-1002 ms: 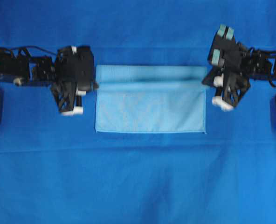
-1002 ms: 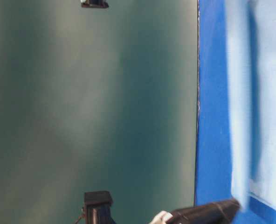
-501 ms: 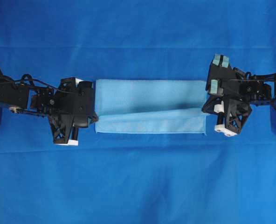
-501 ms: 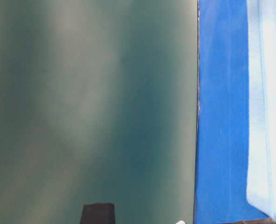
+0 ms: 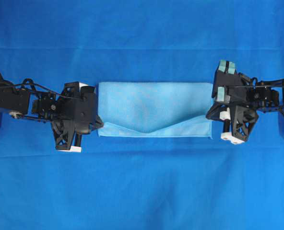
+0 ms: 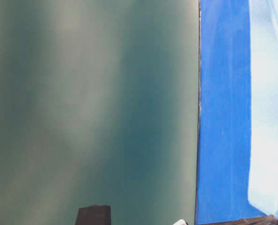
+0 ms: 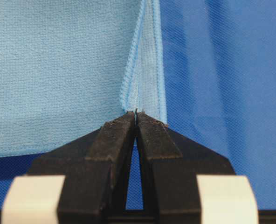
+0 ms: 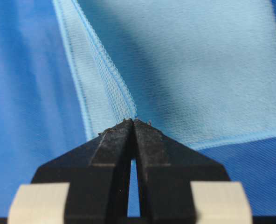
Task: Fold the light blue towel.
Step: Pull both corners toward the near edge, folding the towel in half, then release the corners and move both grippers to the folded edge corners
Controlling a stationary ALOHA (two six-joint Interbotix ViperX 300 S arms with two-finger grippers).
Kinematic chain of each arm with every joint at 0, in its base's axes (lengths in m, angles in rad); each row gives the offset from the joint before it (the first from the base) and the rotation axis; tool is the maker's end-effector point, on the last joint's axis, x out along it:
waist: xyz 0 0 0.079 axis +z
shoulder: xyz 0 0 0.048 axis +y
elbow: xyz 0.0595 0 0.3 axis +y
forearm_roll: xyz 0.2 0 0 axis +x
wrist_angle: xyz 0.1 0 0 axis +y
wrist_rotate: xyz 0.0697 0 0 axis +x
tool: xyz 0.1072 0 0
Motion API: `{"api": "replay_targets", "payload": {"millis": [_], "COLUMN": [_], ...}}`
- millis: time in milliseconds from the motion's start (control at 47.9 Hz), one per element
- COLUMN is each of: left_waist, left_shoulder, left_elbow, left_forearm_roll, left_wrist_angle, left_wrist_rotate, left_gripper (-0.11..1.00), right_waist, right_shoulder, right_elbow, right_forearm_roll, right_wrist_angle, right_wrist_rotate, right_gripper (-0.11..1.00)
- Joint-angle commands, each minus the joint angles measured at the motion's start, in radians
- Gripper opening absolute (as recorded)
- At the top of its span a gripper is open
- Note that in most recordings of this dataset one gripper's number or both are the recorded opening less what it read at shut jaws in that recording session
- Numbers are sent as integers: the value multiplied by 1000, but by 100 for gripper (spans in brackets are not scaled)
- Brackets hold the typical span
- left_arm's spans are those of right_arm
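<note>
Both grippers have carried the light blue towel [image 5: 154, 103]'s upper edge down almost to the lower hem, its middle sagging. The left gripper [image 7: 136, 116] and right gripper [image 8: 133, 121] pinch opposite corners; the towel lies between them, long axis left-right, on the royal-blue cloth [image 5: 142, 182].

end effector [image 7: 136, 116] pinching towel [image 7: 58, 70] hem (tips together)
</note>
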Motion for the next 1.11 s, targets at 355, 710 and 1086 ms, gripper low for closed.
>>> {"api": "replay_targets", "payload": {"millis": [355,710,1086], "left_waist": [0,173,285], "left_shoulder": [-40,-11,77], "left_elbow": [-20,-61,-74], "left_forearm_roll": [0,0,0], "left_wrist_angle": [-12,-18,-66], "left_wrist_rotate": [58,147,186], "left_gripper": [74,71,71], "right_waist": [38,-225,-307], "right_shoulder": [-12,-15,57], "right_elbow": [-15,-14,-20], "right_forearm_roll": [6,-97,-156], "right_wrist_angle": [-57,-57,-64], "right_wrist_rotate": [-2,-8,-11], "right_gripper": [54,54,54]}}
